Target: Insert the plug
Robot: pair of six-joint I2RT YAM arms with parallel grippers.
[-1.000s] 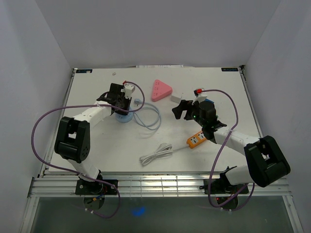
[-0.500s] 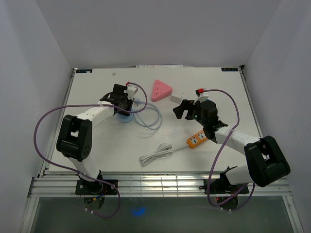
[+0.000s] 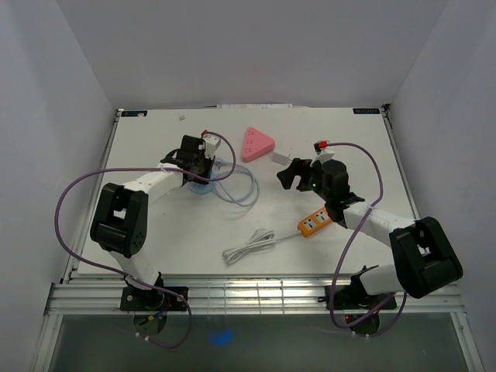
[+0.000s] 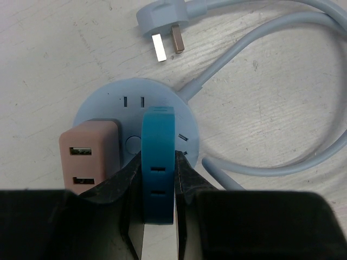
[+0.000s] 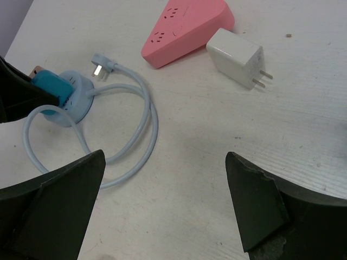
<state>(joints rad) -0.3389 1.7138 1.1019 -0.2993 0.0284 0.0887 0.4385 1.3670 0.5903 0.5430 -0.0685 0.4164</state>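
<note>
A teal blue plug [image 4: 158, 141] is clamped between the black fingers of my left gripper [image 4: 158, 168], which is shut on it. The plug stands on the face of a round light-blue socket [image 4: 108, 105], right of its centre button; its prongs are hidden. A dusty-pink USB adapter [image 4: 89, 157] sits in the socket just to its left. From above, the left gripper [image 3: 195, 159] hangs over the socket [image 3: 200, 188]. My right gripper [image 5: 165, 179] is open over bare table, well right of the socket [image 5: 76, 103].
The socket's pale cable loops right, its own plug [image 4: 161, 32] lying flat behind it. A pink triangular power strip [image 3: 257, 143] and a white charger [image 3: 280, 157] lie at the back. An orange strip [image 3: 311, 222] and a coiled white cable [image 3: 249, 246] lie nearer.
My left gripper has shifted slightly to the right over the round socket with the blue plug in it. The right arm has barely moved.
</note>
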